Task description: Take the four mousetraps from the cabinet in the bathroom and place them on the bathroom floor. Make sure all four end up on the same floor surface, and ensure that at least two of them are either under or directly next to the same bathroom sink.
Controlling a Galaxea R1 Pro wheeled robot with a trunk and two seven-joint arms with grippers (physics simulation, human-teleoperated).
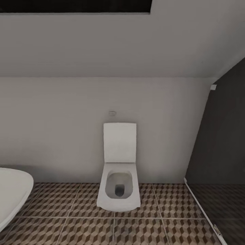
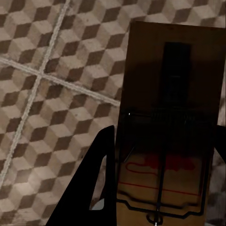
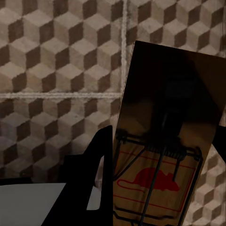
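My left gripper (image 2: 165,141) is shut on a mousetrap (image 2: 172,94), a tan board with dark wire and a red mark, held above the cube-pattern bathroom floor (image 2: 52,94). One black finger (image 2: 96,183) presses its edge. My right gripper (image 3: 165,136) is shut on a second mousetrap (image 3: 174,103), which carries a red mouse print, and it also hangs over the floor (image 3: 56,56). The cabinet and the other mousetraps are out of view.
A white toilet (image 1: 119,183) with its lid up stands against the pale wall ahead. The rounded white edge of the sink (image 1: 12,194) juts in at the left. A dark glass panel (image 1: 221,143) closes off the right. Patterned floor (image 1: 68,231) lies in front.
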